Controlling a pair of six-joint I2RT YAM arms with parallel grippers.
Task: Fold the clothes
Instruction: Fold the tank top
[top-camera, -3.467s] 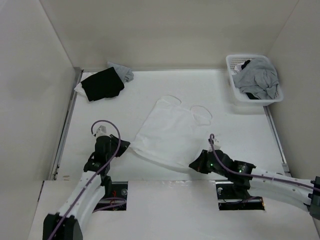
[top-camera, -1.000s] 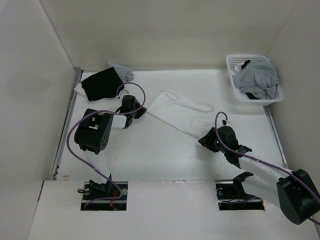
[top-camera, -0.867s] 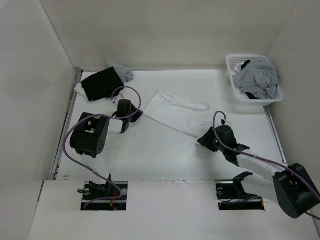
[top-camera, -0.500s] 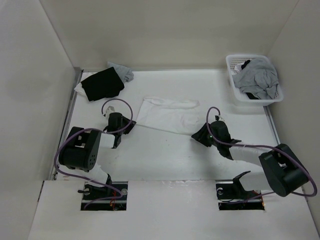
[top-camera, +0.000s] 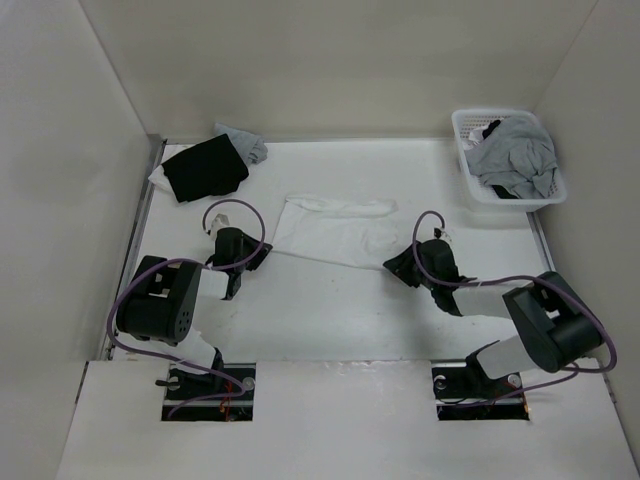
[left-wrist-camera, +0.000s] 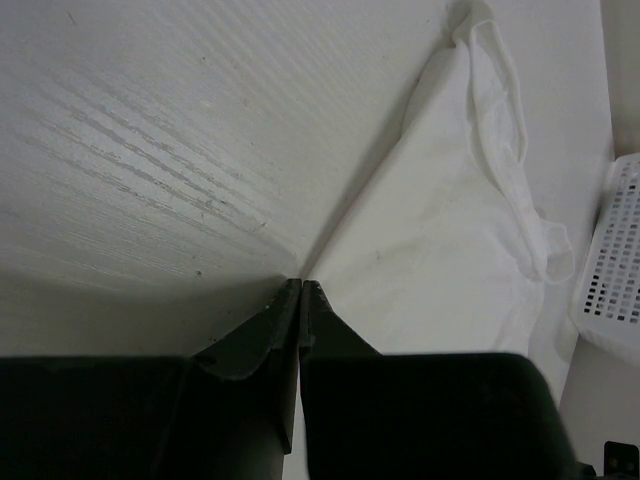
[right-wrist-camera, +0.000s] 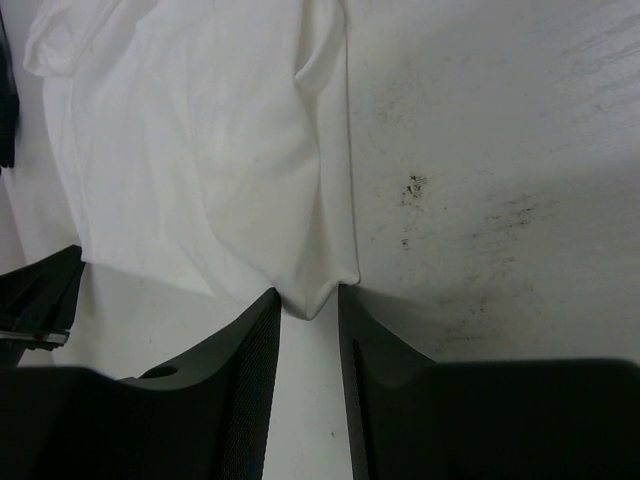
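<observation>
The clothes (top-camera: 335, 228) lie mid-worktop (top-camera: 330, 320), doubled into a shallow band, so one fold looks made and more seem left; the left claw (left-wrist-camera: 301, 285) is pressed together, pinching a near corner; the right claw (right-wrist-camera: 308, 295) stands spread astride the other corner; the fabric is thin, soft, matt white and lightly creased, with strap loops at one edge.

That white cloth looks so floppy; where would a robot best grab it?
By its two near corners, coming in low from the arms' side. The white garment lies flat on the table, so only corners offer a pinch: the left gripper pinches one, the other sits between parted fingers of the right gripper.
</observation>
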